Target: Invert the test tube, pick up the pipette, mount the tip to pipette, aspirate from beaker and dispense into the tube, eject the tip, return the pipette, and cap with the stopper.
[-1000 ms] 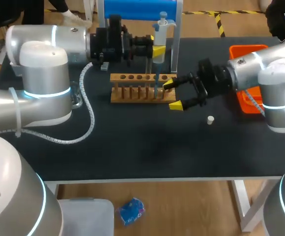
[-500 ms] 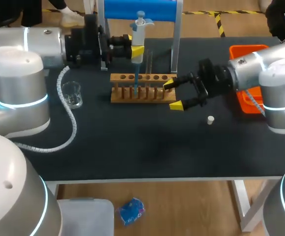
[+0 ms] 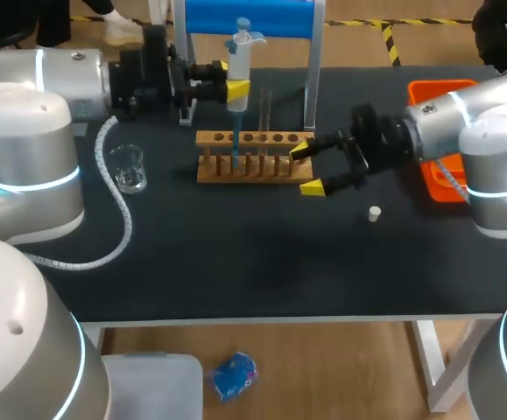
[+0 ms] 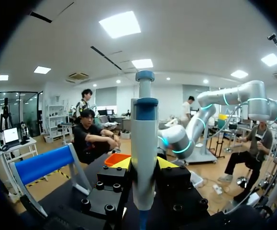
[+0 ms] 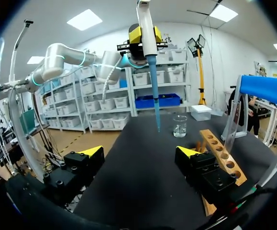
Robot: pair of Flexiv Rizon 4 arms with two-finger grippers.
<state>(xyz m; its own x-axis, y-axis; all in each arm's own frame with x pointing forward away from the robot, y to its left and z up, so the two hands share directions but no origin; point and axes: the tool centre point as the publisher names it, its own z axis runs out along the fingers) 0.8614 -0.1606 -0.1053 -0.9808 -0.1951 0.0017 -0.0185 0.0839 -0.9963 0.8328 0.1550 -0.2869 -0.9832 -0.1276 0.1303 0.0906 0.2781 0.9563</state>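
Observation:
My left gripper (image 3: pixel 235 87) is shut on the pipette (image 3: pixel 238 48), holding it upright behind the wooden rack (image 3: pixel 253 168). Its blue tip (image 3: pixel 235 140) hangs over the rack's left holes. In the left wrist view the pipette (image 4: pixel 144 153) stands between the yellow fingers. A clear test tube (image 3: pixel 266 109) stands in the rack. The glass beaker (image 3: pixel 129 168) sits left of the rack. My right gripper (image 3: pixel 310 168) stands open at the rack's right end, holding nothing. The white stopper (image 3: pixel 374 213) lies on the table to its right. In the right wrist view the pipette (image 5: pixel 145 28) hangs ahead of the open gripper (image 5: pixel 139 153), with the beaker (image 5: pixel 180 125) beyond.
A blue-topped stand (image 3: pixel 249 16) rises behind the rack. An orange bin (image 3: pixel 437 89) sits at the right edge, partly hidden by my right arm. My left arm's white cable (image 3: pixel 117 227) loops over the left of the dark table (image 3: pixel 253 262).
My left arm has carried the pipette leftward, from over the rack's right end to over its left holes, uncovering the beaker. The right arm has not moved.

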